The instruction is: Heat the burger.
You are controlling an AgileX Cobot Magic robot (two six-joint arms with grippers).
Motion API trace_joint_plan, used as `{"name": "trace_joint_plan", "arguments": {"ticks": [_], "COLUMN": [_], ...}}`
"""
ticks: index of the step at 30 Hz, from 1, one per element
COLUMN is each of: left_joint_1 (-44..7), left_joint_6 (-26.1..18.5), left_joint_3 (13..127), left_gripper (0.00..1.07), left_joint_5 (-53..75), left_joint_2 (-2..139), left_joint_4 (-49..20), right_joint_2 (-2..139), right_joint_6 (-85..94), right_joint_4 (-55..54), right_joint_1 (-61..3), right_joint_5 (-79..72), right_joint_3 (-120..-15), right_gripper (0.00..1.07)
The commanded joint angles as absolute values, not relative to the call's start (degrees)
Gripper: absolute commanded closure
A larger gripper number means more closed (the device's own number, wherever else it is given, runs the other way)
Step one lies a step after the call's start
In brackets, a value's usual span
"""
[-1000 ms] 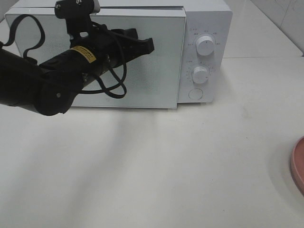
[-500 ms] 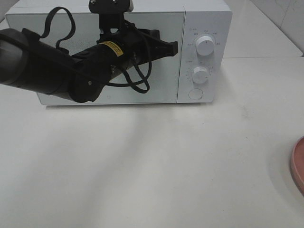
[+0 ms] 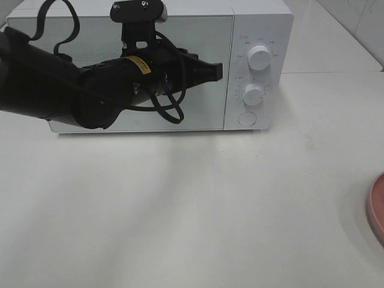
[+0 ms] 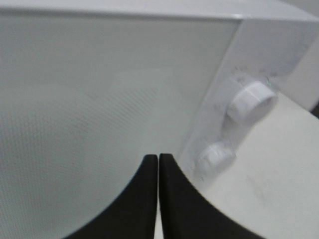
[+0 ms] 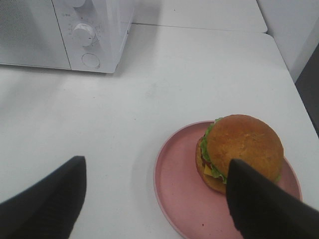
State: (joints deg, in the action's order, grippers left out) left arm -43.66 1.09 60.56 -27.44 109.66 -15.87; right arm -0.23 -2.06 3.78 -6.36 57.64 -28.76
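Note:
The burger [image 5: 239, 152], with a golden-brown bun and green lettuce, sits on a round pink plate [image 5: 182, 199] on the table, seen in the right wrist view. It is out of the high view, where only the plate's edge [image 3: 377, 207] shows at the far right. The white microwave [image 3: 261, 24] stands at the back with its door [image 3: 198, 108] closed. My left gripper [image 3: 217, 71] is shut and empty, its tips right at the door's right part [image 4: 75, 99]. My right gripper [image 5: 155, 167] is open and empty above the table, short of the plate.
Two white knobs [image 3: 259, 57] [image 3: 253, 94] and a round button [image 3: 246, 118] are on the microwave's right panel. The white table [image 3: 198, 204] spreads in front. The table's edge shows beside the plate at the far right in the right wrist view.
The microwave door was ajar a second ago and now lies closed. My left arm swung right with the door and now holds near its right part.

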Motion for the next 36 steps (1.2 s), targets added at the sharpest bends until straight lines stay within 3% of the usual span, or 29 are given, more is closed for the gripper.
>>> {"name": "trace_joint_plan", "arguments": {"ticks": [1, 2, 3, 4, 5, 11, 18, 23, 28, 29, 31, 32, 34, 36], "left_joint_1": [-44.75, -44.75, -44.75, -44.75, -44.75, -44.75, -44.58, -43.54, -37.01, -32.72, -30.37, -25.95, -23.38, -16.62], "left_joint_6": [0.80, 0.92, 0.92, 1.09, 1.15, 0.92, 1.26, 2.69, 3.84, 3.78, 3.78, 3.72, 3.72, 3.32], "left_joint_3": [57.64, 57.24, 57.24, 56.89, 56.89, 56.89, 56.89, 56.89, 56.89, 56.89, 56.89, 56.89, 56.89, 56.89], "left_gripper": [0.71, 0.52, 0.52, 0.15, 0.05, 0.09, 0.09, 0.09, 0.09, 0.09, 0.09, 0.09, 0.09, 0.09], "left_joint_5": [-15.53, -12.15, -12.15, -5.90, -2.64, 10.37, 35.24, 42.86, 50.65, 53.17, 54.60, 57.81, 59.53, 64.34], "left_joint_2": [105.02, 104.22, 104.22, 102.85, 102.16, 99.18, 91.62, 87.95, 83.48, 81.65, 80.96, 79.47, 78.72, 76.26], "left_joint_4": [-14.78, -14.78, -14.78, -14.84, -14.95, -12.61, -4.41, -2.46, -1.95, -1.66, -1.60, -1.60, -1.60, -1.55], "right_joint_2": [-1.83, -1.83, -1.83, -1.83, -1.83, -1.83, -1.83, -1.83, -1.83, -1.83, -1.83, -1.83, -1.83, -1.83], "right_joint_6": [-2.29, -2.29, -2.29, -2.29, -2.29, -2.29, -2.29, -2.29, -2.29, -2.29, -2.29, -2.29, -2.29, -2.29], "right_joint_4": [4.01, 4.01, 4.01, 4.01, 4.01, 4.01, 4.01, 4.01, 4.01, 4.01, 4.01, 4.01, 4.01, 4.01], "right_joint_1": [-5.96, -5.96, -5.96, -5.96, -5.96, -5.96, -5.96, -5.96, -5.96, -5.96, -5.96, -5.96, -5.96, -5.96], "right_joint_5": [57.12, 57.12, 57.12, 57.12, 57.12, 57.12, 57.12, 57.12, 57.12, 57.12, 57.12, 57.12, 57.12, 57.12], "right_joint_3": [-28.65, -28.65, -28.65, -28.65, -28.65, -28.65, -28.65, -28.65, -28.65, -28.65, -28.65, -28.65, -28.65, -28.65], "right_gripper": [0.32, 0.32, 0.32, 0.32, 0.32, 0.32, 0.32, 0.32, 0.32, 0.32, 0.32, 0.32, 0.32, 0.32]}}
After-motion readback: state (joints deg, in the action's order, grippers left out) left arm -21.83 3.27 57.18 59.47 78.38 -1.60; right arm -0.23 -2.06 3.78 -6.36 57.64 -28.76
